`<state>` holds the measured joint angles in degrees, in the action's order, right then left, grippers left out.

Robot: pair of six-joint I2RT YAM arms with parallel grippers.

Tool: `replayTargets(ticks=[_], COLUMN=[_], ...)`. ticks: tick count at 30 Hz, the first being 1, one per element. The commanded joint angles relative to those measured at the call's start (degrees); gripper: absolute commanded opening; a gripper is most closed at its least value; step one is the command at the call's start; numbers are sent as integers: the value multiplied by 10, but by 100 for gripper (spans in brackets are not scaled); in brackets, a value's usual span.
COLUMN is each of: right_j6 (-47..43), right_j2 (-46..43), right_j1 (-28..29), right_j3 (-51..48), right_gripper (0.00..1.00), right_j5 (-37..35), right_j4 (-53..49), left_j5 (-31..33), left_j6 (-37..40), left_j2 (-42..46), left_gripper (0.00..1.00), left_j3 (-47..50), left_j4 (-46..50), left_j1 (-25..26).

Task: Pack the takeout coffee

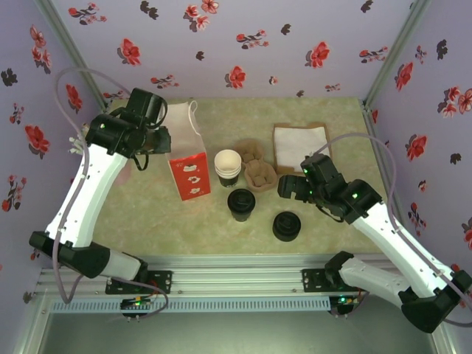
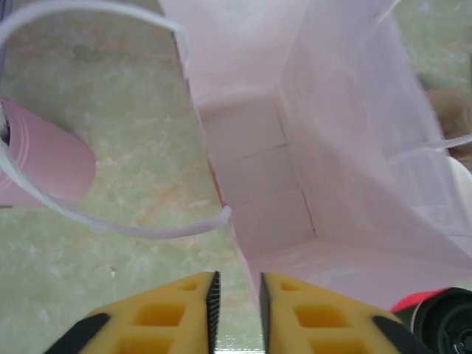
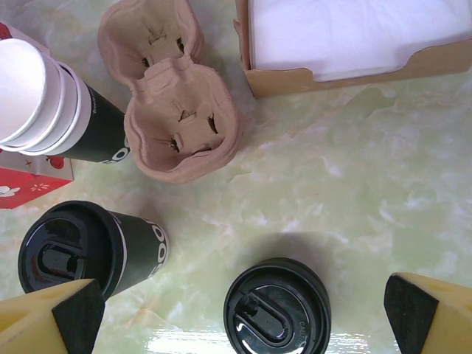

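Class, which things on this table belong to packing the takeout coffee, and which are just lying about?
For the job: lidded coffee cup, paper bag.
Lying about: stack of empty cups, cardboard cup trays, napkin box.

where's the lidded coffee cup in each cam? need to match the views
Top external: lidded cup at table centre, just right of the red-fronted bag.
Left wrist: a black round rim cut off at the bottom-right corner, probably the lidded cup; can't confirm.
Right wrist: lower left, lid facing the camera.
Shared landmark: the bag, whose open inside shows in left wrist and red corner at the left edge in right wrist.
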<state>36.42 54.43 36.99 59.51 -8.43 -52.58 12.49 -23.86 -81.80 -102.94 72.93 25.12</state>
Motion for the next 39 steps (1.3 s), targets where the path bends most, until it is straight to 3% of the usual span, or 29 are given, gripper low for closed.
replayTargets(ticks=[1, 6, 11, 15, 20, 25, 32, 36, 39], right_j6=[3, 5, 7, 9, 11, 10, 10, 10, 10], right_j2=[-3, -3, 0, -2, -7, -17, -33, -47, -60], right_j1=[-4, -4, -3, -3, -3, -3, -3, -4, -3], right_j3=[-7, -10, -13, -16, -20, -25, -34, -38, -44], right_gripper=[99, 99, 99, 99, 99, 99, 99, 99, 99], right_j5=[10, 14, 21, 25, 28, 26, 26, 28, 24], right_j4=[11, 15, 21, 24, 25, 25, 22, 15, 7], left_j5=[-35, -73, -58, -12, -18, -37, -53, -59, -59], left_j6=[-20, -33, -81, -161, -222, -240, -245, -247, -251], left_j2=[6, 25, 24, 16, 18, 12, -1, -12, -18], left_gripper=[32, 44, 47, 37, 22, 22, 40, 40, 31], left_j3=[23, 72, 86, 85, 88, 86, 95, 91, 91], left_j4=[-12, -46, -53, -35, -38, -40, -55, -62, -63], left_j1=[-21, -25, -33, -33, -32, -31, -27, -23, -20])
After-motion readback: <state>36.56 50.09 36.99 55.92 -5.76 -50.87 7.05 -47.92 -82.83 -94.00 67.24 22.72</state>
